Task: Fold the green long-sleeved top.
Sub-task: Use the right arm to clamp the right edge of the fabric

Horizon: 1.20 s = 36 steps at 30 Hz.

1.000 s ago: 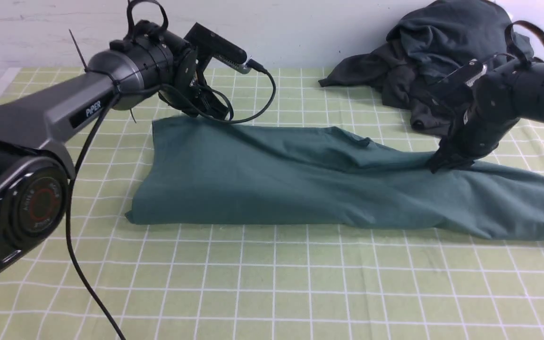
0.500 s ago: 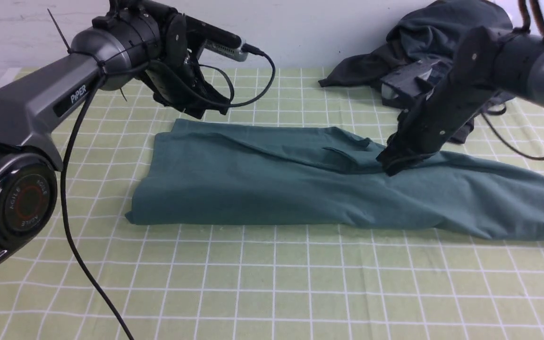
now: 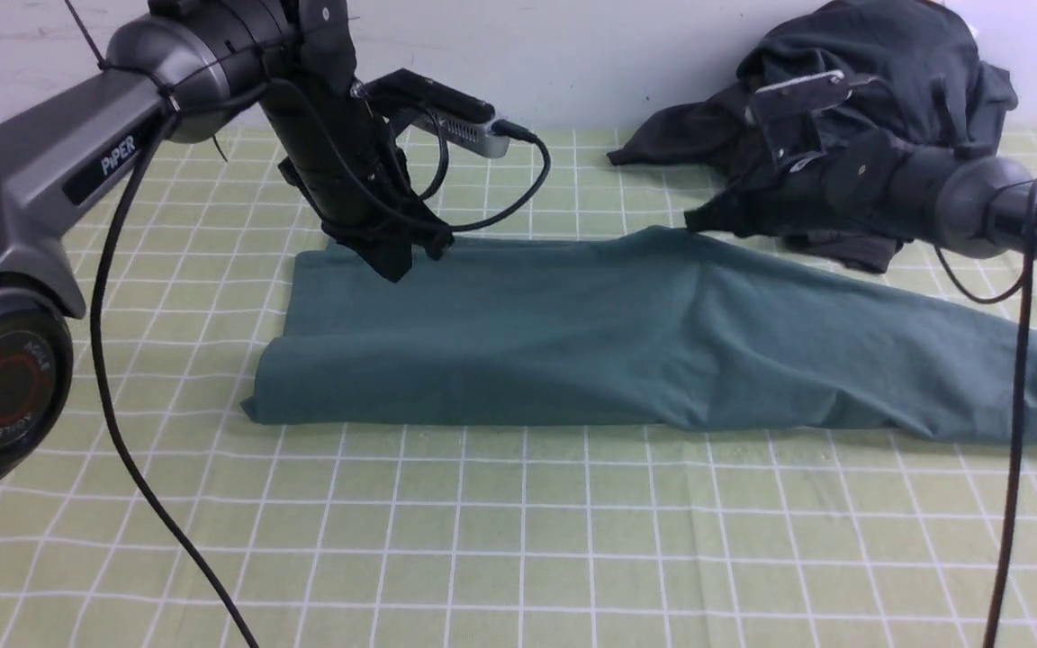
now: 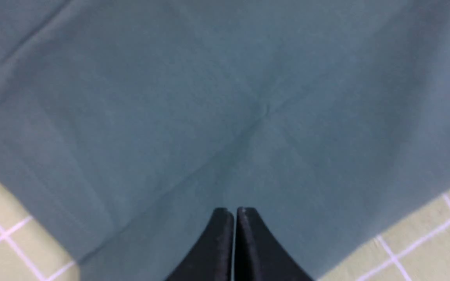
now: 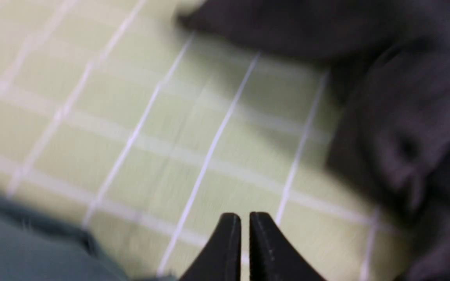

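Note:
The green long-sleeved top [image 3: 626, 351] lies as a long folded band across the checked cloth, from left of the middle to the right edge of the front view. My left gripper [image 3: 395, 268] points down at the top's far left corner, shut, with nothing between its fingers. In the left wrist view its tips [image 4: 235, 211] hang just over the top [image 4: 209, 97], which fills the picture. My right gripper [image 3: 694, 222] is at the top's far edge, fingers almost touching and empty. In the right wrist view the right gripper [image 5: 245, 215] is over bare checked cloth, the top [image 5: 14, 253] at one corner.
A heap of dark grey clothes [image 3: 852, 90] lies at the back right, right behind my right arm, and shows blurred in the right wrist view as dark clothes [image 5: 404, 117]. The yellow-green checked tablecloth [image 3: 518, 540] covers the table. A black cable hangs from my left arm.
Both grippers have shut. My right gripper left the top's middle and moved back to its far edge; the creased flap there now lies smooth. My left gripper moved to the far left corner.

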### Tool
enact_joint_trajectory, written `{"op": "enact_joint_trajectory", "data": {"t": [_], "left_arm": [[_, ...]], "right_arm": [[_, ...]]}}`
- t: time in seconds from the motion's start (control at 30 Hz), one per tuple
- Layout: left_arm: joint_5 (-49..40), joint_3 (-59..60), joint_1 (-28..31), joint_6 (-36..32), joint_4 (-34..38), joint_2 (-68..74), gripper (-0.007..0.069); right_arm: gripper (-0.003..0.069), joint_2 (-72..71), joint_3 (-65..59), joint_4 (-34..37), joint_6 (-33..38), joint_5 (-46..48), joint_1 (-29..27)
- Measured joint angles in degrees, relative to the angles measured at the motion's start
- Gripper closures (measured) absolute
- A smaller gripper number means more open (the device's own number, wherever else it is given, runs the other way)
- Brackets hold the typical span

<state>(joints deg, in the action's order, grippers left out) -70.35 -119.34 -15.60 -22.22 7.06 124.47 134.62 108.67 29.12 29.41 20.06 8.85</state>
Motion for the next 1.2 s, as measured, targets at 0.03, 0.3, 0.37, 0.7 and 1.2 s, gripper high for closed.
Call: {"op": "enact_joint_trajectory", "data": {"t": [0.03, 0.3, 0.37, 0.7, 1.2], "left_arm": [[0.0, 0.0, 0.0, 0.0, 0.0, 0.0, 0.0628], [-0.2, 10.2, 0.0, 2.4, 0.0, -16.1, 0.0627], [-0.2, 15.9, 0.0, 2.4, 0.2, -22.9, 0.0627], [13.0, 54.5, 0.0, 2.4, 3.0, -55.0, 0.0627], [29.4, 85.1, 0.0, 2.4, 3.2, -74.1, 0.0627]], "right_arm": [[0.0622, -0.1, 0.6, -0.1, -0.5, 0.8, -0.1], [0.0573, -11.0, 5.5, -14.9, -6.2, 40.1, -2.8], [0.0573, -13.9, 5.5, -18.9, -8.3, 47.8, -5.0], [0.0533, -20.2, -4.0, -20.5, -15.4, 50.6, -17.4], [0.019, -20.0, -22.1, -34.5, -31.7, 45.2, -22.2]]}}
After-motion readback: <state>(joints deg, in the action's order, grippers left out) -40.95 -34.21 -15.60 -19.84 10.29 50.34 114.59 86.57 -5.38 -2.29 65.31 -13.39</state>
